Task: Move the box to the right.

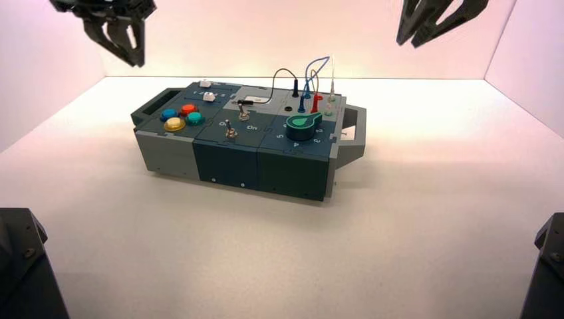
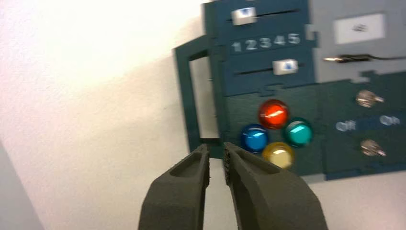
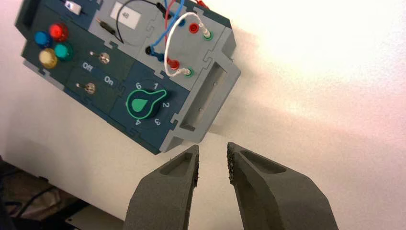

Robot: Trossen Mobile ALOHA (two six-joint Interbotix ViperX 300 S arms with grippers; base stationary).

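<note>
Nearest the high camera, at the frame's upper edge, both grippers are held above the table (image 1: 266, 266), apart from the box (image 1: 233, 143). The left gripper (image 2: 216, 146) is positioned above and near the left end, its jaws parted by a narrow gap; the right gripper (image 3: 213, 146) is positioned off the right end, its jaws set wide with nothing between them. The box is seated on the table, left of centre, and is gripped by neither. Should the grey right handle (image 3: 210, 98) be pulled alone, the box could be swung round rather than shifted. If the left gripper is lowered too far inboard, the blue button (image 2: 254, 138) could be pressed (an unwanted input). Wires such as the white wire (image 3: 167, 50) could be snagged or unplugged if the right handle is approached from too far inboard.
</note>
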